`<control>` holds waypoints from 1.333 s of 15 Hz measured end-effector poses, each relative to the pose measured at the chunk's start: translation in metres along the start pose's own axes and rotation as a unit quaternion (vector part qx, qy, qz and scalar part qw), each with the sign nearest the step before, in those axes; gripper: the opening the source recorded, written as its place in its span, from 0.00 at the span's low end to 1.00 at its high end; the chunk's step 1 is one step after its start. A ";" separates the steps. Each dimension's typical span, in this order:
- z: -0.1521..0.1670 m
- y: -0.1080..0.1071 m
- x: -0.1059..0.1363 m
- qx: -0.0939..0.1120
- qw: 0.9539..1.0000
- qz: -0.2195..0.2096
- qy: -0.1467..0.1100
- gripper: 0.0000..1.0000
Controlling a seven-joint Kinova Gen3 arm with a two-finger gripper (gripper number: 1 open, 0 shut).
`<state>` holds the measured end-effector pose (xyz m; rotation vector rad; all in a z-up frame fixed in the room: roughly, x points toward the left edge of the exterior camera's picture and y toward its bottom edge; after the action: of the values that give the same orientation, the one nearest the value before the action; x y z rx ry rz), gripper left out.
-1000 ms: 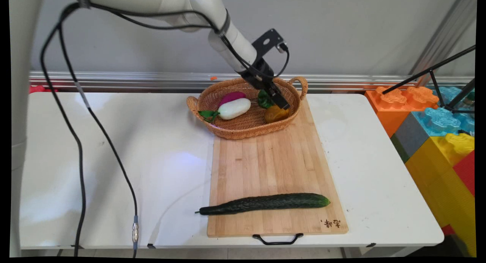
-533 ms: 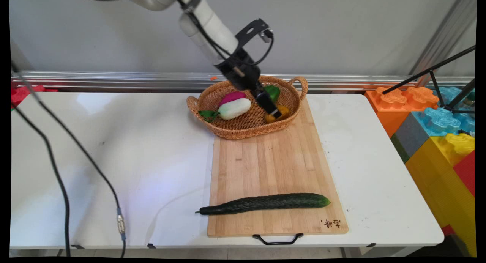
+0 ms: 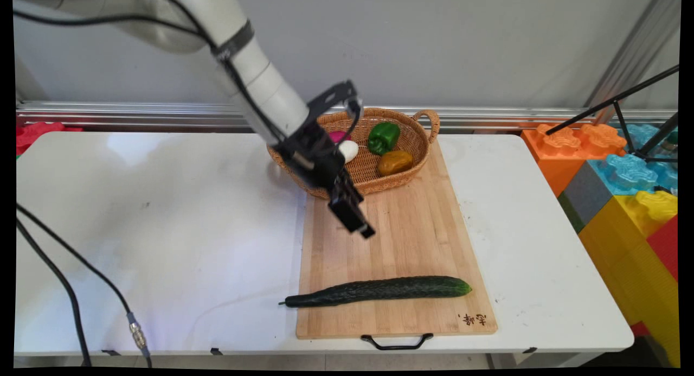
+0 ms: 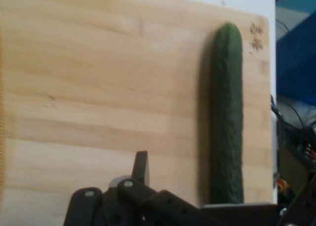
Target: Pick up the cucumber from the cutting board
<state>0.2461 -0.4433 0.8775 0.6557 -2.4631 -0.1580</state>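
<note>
The jaws hang in the air over the middle of the wooden cutting board (image 3: 401, 240), holding nothing and touching nothing; they are seen edge-on in the main view and only partly in the hand view, but they stand wide apart. The arm slants down from the upper left and crosses the near left rim of the wicker basket (image 3: 420, 127), which sits on the board's far end. The nearest loose thing is the cucumber (image 3: 379, 290) – it lies flat across the board's near end, stalk tip just over the left edge, well apart from the jaws. In the hand view the cucumber runs lengthwise at the right, off the centre line. In the basket lie a green pepper (image 3: 383, 137), a brownish-yellow pepper (image 3: 395, 162) and a white vegetable (image 3: 349, 150) partly hidden by the arm. Board and basket rest on the white desk (image 3: 190, 229)
</note>
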 end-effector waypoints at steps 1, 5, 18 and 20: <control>0.007 0.005 -0.006 -0.003 1.000 0.002 -0.005 1.00; 0.041 0.019 -0.023 -0.009 1.000 0.005 -0.028 1.00; 0.119 0.031 -0.030 -0.018 0.998 0.006 -0.062 0.00; 0.124 0.030 -0.030 -0.017 0.998 0.010 -0.063 0.00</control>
<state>0.1849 -0.4069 0.7681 0.6241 -2.5804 -0.2391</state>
